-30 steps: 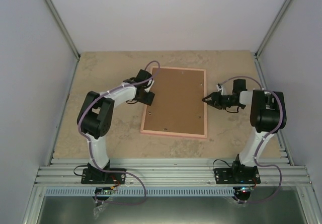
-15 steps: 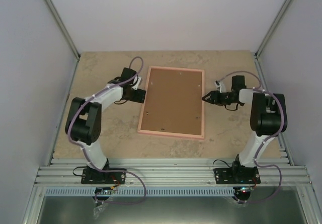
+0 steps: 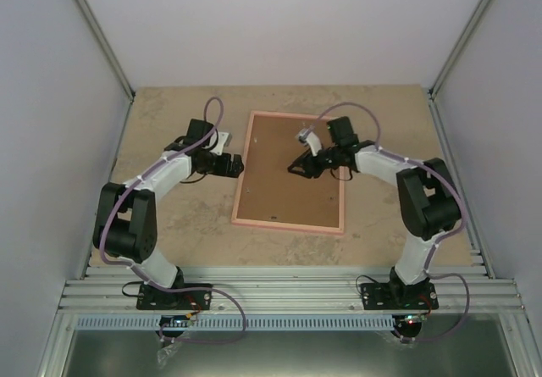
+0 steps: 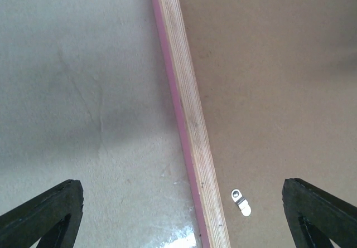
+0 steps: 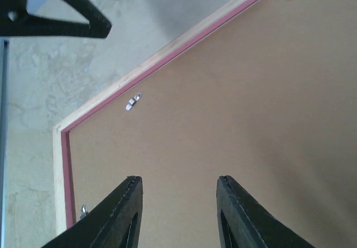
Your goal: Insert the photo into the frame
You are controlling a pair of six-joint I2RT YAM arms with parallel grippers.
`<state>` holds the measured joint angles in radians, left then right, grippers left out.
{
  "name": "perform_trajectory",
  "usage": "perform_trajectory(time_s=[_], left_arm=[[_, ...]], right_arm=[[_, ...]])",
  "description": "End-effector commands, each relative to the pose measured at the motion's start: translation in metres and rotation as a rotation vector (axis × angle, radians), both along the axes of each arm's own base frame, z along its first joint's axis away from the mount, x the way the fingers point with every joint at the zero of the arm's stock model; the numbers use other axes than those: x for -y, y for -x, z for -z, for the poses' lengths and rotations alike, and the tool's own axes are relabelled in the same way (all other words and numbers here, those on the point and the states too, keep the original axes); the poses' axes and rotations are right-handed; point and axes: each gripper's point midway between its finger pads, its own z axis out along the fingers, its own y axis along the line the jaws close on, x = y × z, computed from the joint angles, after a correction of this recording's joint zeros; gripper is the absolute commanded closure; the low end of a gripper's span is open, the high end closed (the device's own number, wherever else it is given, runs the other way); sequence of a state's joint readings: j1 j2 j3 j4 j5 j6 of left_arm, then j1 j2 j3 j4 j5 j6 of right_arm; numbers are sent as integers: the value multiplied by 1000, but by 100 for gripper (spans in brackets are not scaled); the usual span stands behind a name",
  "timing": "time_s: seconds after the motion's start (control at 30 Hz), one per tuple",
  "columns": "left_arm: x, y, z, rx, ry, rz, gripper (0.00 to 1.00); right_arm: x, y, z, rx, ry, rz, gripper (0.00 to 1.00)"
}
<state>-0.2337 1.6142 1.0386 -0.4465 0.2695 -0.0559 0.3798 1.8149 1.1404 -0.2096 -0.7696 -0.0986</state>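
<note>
– Left tool (image 3: 237,165), seen from above: where is it?
– At the frame's (image 3: 288,227) left rail, spread wide and gripping nothing. The frame lies flat mid-desk (image 3: 161,123), a beige, stone-mottled surface between plain pale walls (image 3: 279,30). The right tool (image 3: 294,169) hangs over the brown backing board (image 3: 275,195) inside the frame.
– Changed from a second ago?
– Yes. The left tool was already at the frame's left rail, and the right tool stood outside the right rail. The frame now sits slightly further left.
– Left wrist view?
– Black fingers (image 4: 44,212) far apart, one on either side of the rail, which has a pink outer face and pale grained wood on top. A small metal clip (image 4: 241,202) lies on the matte board.
– Right wrist?
– The right tool is parted with nothing between, above the board near a frame corner. Another clip sits beside the rail.
</note>
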Motion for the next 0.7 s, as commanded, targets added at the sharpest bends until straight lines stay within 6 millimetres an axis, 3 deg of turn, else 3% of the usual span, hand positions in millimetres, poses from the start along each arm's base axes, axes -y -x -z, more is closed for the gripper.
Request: perform_trajectory(time_s=[0.0,0.1,0.23,0.3,0.37,0.5,0.57,0.67], left_arm=[[3,14,12,-48,11,27,1],[5,19,23,-79,17,45,6],[10,17,30,-106,25,78,11],[13,14,28,-92,39,91,11],[20,14,20,-55,58,147,10],[40,12,-4,70,51,293,6],[53,16,-15,137,40,383,5],[86,29,-24,218,30,549,4]], right_arm=[[-36,9,26,40,52,-76,62],[-51,24,54,33,111,-120,63],[-38,28,90,-2,206,-128,64],[-30,27,98,-7,232,-132,65],[-28,24,84,-11,184,-147,65],[-21,23,18,91,91,-206,63],[-2,24,0,142,97,-208,62],[40,21,-8,156,135,-161,58]])
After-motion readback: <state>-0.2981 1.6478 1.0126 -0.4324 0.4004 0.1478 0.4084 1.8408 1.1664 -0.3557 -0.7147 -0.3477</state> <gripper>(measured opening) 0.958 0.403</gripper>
